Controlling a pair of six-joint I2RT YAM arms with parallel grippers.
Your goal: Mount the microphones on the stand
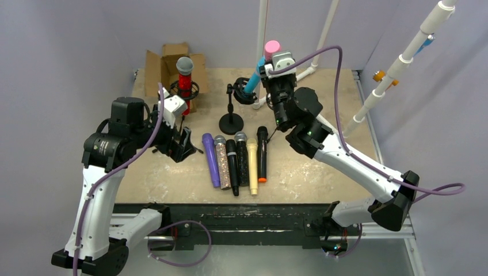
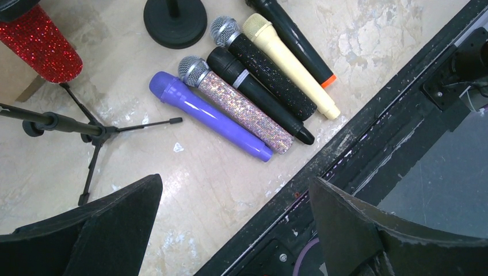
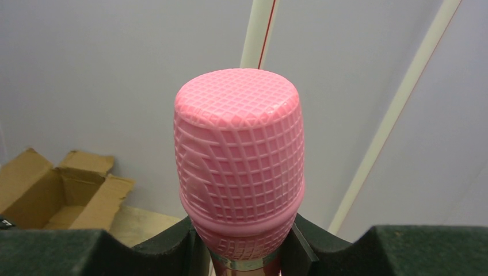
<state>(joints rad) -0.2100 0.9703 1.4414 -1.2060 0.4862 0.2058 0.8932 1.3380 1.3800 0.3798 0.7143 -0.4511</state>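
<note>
Right fingers (image 3: 69,253) pinch the pink-headed microphone (image 3: 239,155), its blue body at the shock mount (image 1: 244,95); keep it aligned with the ring while seating. Left fingers (image 2: 98,230) spread, empty, above the table (image 2: 230,190).

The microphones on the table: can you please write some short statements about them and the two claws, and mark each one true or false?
1. Six microphones lie side by side on the table. True.
2. The left claw holds the purple microphone. False: it is open and empty, and the purple microphone lies on the table.
3. The right claw is shut on the pink-headed microphone. True.
4. The red glitter microphone lies flat on the table. False: it stands in a mount on the tripod stand.
</note>
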